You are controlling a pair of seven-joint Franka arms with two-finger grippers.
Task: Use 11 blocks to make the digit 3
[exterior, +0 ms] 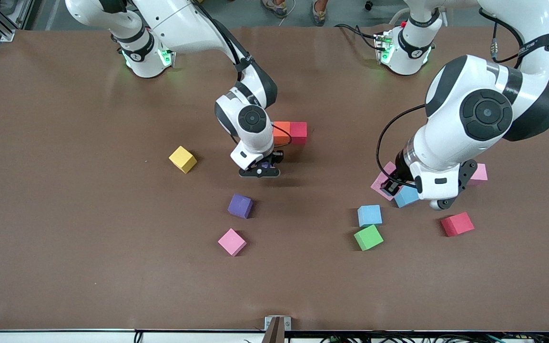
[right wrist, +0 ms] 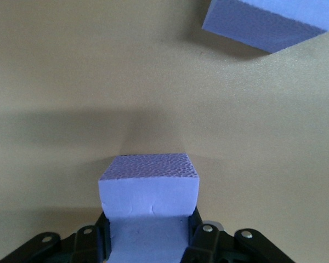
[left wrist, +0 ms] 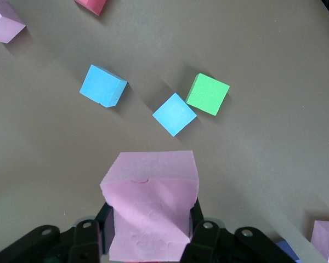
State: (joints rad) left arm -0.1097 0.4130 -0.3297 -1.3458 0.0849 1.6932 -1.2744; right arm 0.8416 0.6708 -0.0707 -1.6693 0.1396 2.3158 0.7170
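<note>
Left tool (left wrist: pixel 148 241) pinches a pink block (left wrist: pixel 151 205) skewed, right tool (right wrist: pixel 148 235) clamps a purple block (right wrist: pixel 148 189) just past the orange-red pair (exterior: pixel 289 133), so either could land crooked and nudge neighbours.

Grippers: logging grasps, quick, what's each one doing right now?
Left gripper: shut on a pink block.
Right gripper: shut on a purple block.
</note>
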